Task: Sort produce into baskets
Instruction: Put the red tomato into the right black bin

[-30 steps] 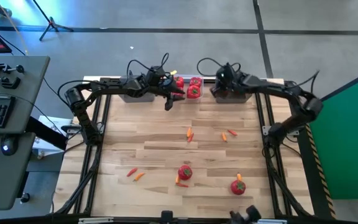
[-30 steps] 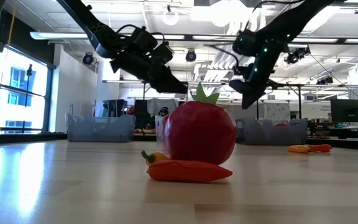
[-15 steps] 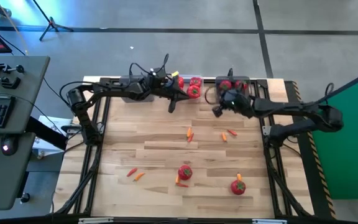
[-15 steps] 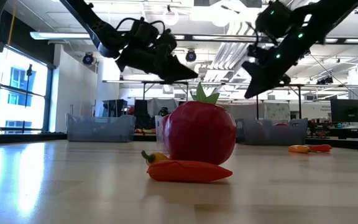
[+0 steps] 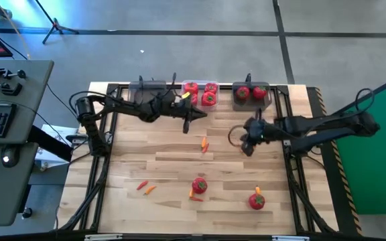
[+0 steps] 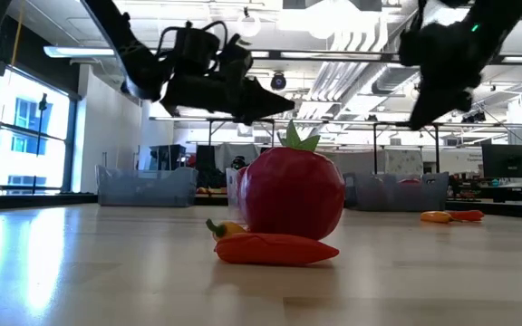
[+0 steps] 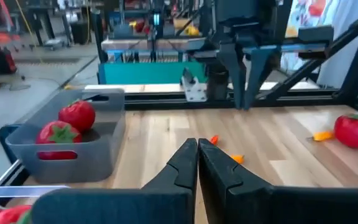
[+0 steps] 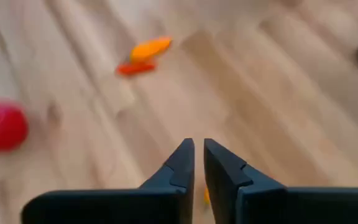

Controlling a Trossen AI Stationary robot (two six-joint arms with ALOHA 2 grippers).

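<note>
Both sets of jaws are closed on nothing. From above, the left gripper (image 5: 187,125) hangs near the middle basket (image 5: 200,94) of peppers, while the right gripper (image 5: 248,148) sits over small peppers. Down low, a tomato (image 6: 292,193) rests against an orange pepper (image 6: 275,248). Left wrist view: two tomatoes in the grey basket (image 7: 61,147)

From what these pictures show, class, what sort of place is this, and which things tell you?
Probably a robotics lab or workshop: two dark robot arms mounted over a pale wooden table, exposed ceiling pipes and lights, and cluttered workbenches beyond the table.
</note>
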